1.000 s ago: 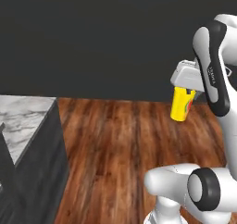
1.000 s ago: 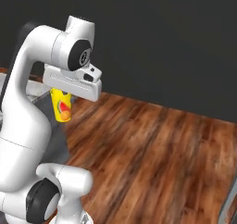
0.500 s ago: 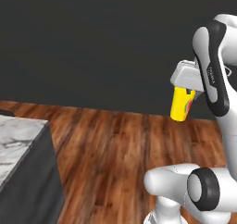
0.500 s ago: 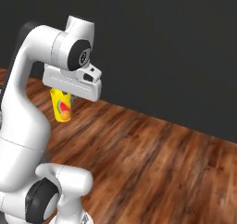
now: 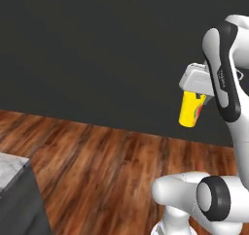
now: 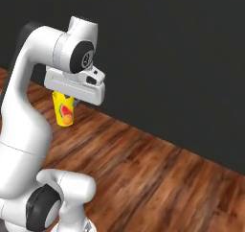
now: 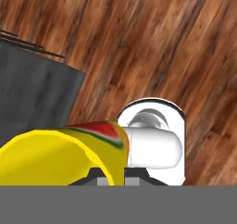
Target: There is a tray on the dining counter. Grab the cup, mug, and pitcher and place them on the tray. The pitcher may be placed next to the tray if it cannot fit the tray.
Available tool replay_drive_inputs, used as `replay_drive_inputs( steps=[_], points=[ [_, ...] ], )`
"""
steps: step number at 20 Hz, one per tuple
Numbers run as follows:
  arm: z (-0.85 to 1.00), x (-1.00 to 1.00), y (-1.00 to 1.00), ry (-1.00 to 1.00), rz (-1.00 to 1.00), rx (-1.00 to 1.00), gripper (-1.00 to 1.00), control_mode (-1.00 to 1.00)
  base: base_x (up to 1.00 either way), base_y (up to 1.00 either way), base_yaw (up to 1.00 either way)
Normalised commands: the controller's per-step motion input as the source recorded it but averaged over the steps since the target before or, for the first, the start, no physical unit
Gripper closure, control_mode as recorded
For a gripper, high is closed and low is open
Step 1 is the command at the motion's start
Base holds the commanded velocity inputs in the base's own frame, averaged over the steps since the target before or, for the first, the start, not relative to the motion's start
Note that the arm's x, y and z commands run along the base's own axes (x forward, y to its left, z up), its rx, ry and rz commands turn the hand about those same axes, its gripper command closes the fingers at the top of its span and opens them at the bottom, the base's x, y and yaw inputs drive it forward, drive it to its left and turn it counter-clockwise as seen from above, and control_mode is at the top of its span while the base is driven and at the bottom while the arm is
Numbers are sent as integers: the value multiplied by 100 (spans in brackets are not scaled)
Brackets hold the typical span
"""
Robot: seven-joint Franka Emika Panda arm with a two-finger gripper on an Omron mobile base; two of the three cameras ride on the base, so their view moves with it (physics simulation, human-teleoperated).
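Transit step: my fingers are clamped nearly shut on the cup, carried high over the wood floor; next, I judge, reach the tray's desk and lower it upright.

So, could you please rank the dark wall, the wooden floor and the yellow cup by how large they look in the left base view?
1. Dark wall, largest.
2. Wooden floor.
3. Yellow cup, smallest, held in the hand.

surface: brown wood plank floor | on it: dark grey cabinet block, marble-topped
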Motion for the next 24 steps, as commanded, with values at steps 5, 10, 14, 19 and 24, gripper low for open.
replay_drive_inputs(
  steps=[5, 10, 14, 19, 24],
  points=[
    [0, 0, 0, 0, 0, 0, 100, 100, 95, -84, 36],
    [0, 0, 0, 0, 0, 0, 100, 100, 88, -61, 51],
    [0, 0, 0, 0, 0, 0, 100, 100, 82, -52, 62],
    [0, 0, 0, 0, 0, 0, 100, 100, 73, -50, 69],
    [0, 0, 0, 0, 0, 0, 100, 100, 71, -51, 71]
  ],
)
